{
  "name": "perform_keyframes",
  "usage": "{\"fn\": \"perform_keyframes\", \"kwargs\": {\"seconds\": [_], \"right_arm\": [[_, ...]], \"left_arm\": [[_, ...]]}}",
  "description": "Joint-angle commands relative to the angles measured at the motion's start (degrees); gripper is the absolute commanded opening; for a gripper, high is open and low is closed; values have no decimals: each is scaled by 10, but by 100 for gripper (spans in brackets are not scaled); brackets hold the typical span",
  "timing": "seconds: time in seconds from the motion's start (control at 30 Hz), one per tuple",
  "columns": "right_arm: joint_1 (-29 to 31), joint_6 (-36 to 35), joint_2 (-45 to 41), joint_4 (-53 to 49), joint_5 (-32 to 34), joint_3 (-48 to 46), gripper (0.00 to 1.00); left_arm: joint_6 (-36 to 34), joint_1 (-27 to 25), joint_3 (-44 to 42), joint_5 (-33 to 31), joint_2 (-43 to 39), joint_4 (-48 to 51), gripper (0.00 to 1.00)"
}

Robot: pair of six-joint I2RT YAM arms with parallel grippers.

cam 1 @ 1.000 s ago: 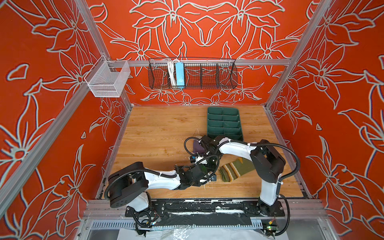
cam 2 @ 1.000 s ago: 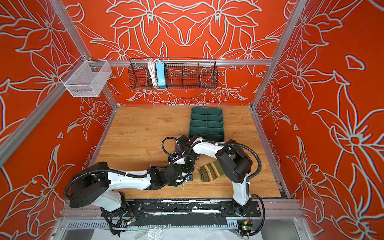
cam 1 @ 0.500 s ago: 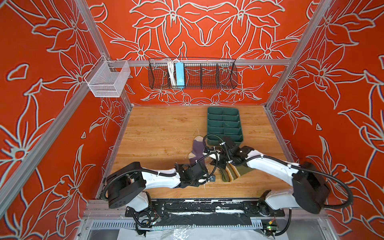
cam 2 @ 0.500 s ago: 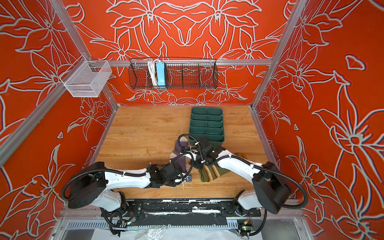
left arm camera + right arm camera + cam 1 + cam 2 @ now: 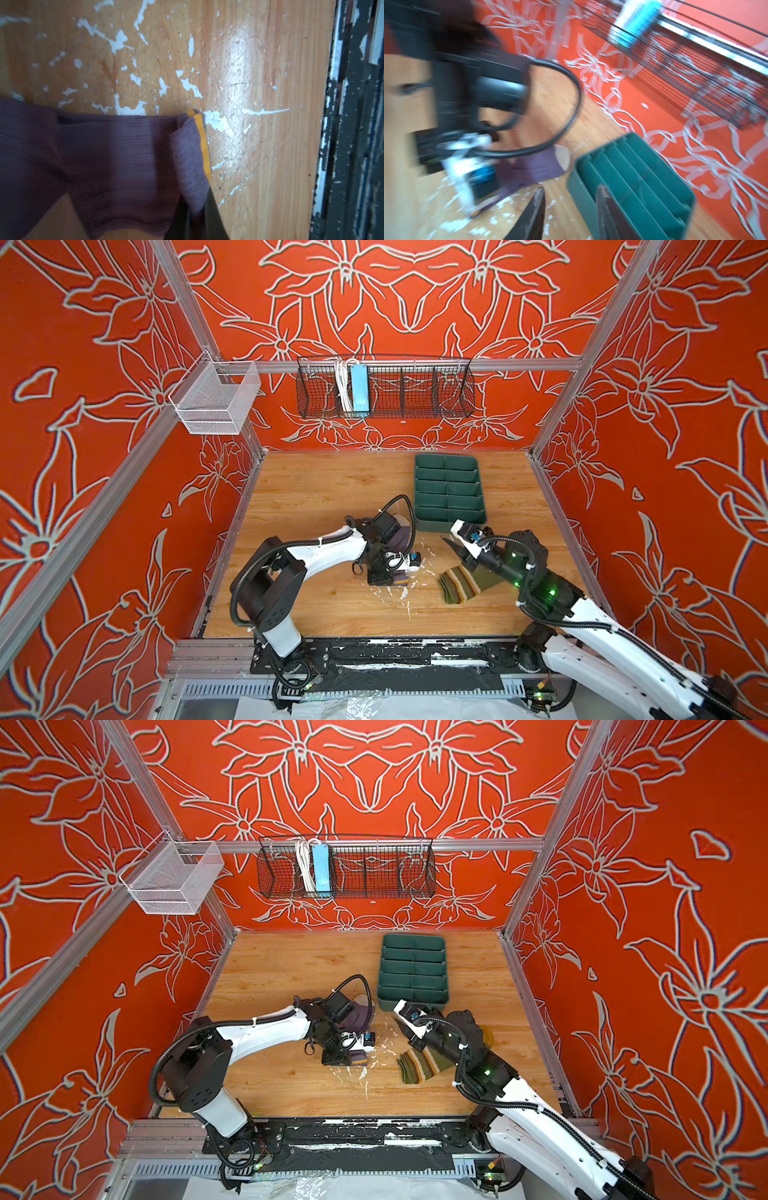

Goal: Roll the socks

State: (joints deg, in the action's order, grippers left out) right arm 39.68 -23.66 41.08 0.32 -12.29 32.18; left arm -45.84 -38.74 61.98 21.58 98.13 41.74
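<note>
Both top views: your purple sock (image 5: 400, 537) lies just off the tray's (image 5: 451, 526) near-left corner, with the left gripper (image 5: 384, 578) down on its cuff end. The olive sock (image 5: 461, 591) lies flat in front of the tray, its edges free. The right gripper (image 5: 451, 545) hangs beside the tray's near wall. The table (image 5: 316, 489) left of the tray gives you open room.

Left wrist view: jaws pinch the purple sock's orange-trimmed cuff.

Right wrist view, blurred: jaws spread, nothing between them, tray corner close ahead.

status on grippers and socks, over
Left gripper shut on purple fabric sock. Right gripper open, empty. Olive green striped sock flat, unrolled. Dark green divided plastic tray close by right gripper.
</note>
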Motion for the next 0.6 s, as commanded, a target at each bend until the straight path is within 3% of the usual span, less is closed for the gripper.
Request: {"fn": "perform_keyframes", "kwargs": {"seconds": [0.0, 0.07, 0.2, 0.4, 0.57], "right_arm": [[80, -101, 22, -120, -79, 17, 42], [132, -148, 48, -152, -30, 17, 42], [188, -177, 119, -149, 12, 7, 42], [236, -167, 233, 6, 39, -35, 42], [240, -166, 335, 97, 68, -38, 43]], "left_arm": [[-6, 4, 34, 71, 51, 114, 0], [1, 3, 45, 76, 69, 117, 0], [22, 4, 51, 72, 82, 124, 0], [23, 5, 47, 66, 83, 117, 0], [27, 5, 51, 66, 87, 116, 0]]}}
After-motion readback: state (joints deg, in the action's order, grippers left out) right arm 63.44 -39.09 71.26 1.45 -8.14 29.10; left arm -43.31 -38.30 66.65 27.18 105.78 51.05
